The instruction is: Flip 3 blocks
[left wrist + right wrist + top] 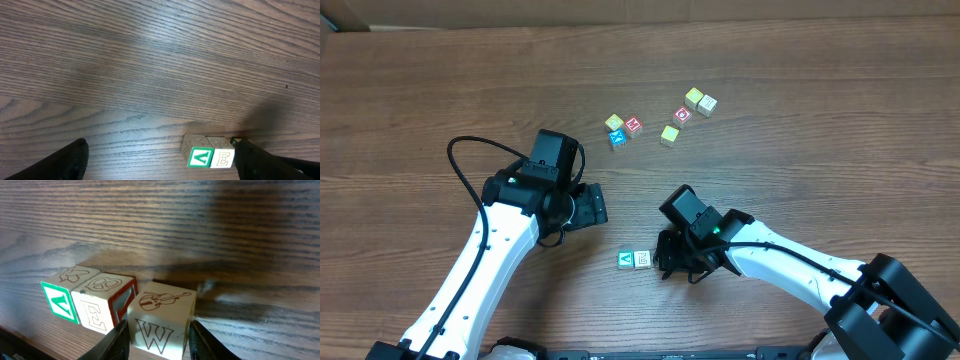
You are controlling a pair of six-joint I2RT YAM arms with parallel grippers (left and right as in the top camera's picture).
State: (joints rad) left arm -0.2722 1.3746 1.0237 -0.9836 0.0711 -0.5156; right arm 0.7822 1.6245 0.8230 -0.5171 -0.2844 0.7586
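three blocks (95, 312) lettered a, e, w (155, 335), left fingers (65, 162) wide, empty, right fingers (116, 342) flank w, grip unclear

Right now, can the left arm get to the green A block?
Probably yes. The left arm has open jaws, bare table lies between, and the green A block sits at the row's free end; the right arm is at the other end.

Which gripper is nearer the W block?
Right. The right gripper has a finger on each side of the W block; the left gripper hangs open, apart, on the green block's side.
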